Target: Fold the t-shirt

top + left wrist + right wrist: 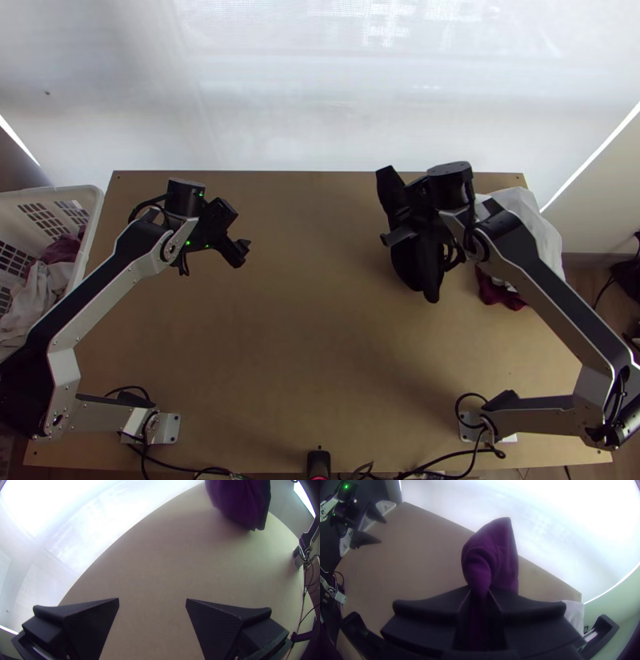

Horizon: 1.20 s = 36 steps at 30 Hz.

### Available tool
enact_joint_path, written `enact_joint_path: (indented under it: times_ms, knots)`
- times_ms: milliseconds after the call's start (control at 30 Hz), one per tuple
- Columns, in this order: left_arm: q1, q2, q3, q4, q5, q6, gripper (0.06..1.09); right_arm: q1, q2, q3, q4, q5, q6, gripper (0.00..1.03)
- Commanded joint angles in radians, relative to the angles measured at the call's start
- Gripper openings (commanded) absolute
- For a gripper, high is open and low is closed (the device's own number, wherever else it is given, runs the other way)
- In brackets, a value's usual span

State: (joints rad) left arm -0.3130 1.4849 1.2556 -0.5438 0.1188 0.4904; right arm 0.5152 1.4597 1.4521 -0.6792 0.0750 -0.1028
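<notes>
Dark purple t-shirt (406,268), one: bunched and hanging in loose folds, unspread and unfolded, over the far right part of the light wooden table (304,336); whether its lowest edge is touched by the tabletop cannot be told. Right gripper (418,216), one: clenched on the t-shirt, a gathered portion of which is pinched between its two black fingers (526,603); which part of the garment is held cannot be told. Left gripper (240,230), one: fingers spread well apart, nothing grasped, held above the far left part of the table, well apart from the t-shirt. White cloth (544,232) and dark red cloth (500,294): heaped together at the table's right edge, partly covered by the right arm. White plastic basket (94,216), one: placed beside the table's left edge, with assorted cloths (28,300) held inside
</notes>
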Motion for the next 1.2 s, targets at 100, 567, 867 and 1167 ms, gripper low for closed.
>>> enact_joint_path:
  times_ms: [100,567,867,1167]
  knots:
    - [0.0,0.002,0.013,-0.016,-0.011,-0.001,1.03,-0.109,0.114,0.174,-0.003,-0.047,-0.025,0.03]
    - [-0.015,0.003,0.018,-0.018,-0.027,-0.003,1.03,-0.251,0.406,0.58,-0.036,-0.096,0.023,0.03]
    - [-0.015,-0.009,0.008,-0.028,-0.03,-0.006,1.03,-0.457,0.603,0.794,-0.046,-0.041,0.081,0.03]
    - [-0.028,-0.009,0.01,-0.033,-0.028,-0.004,1.03,-0.67,0.538,0.702,-0.076,-0.011,0.11,0.03]
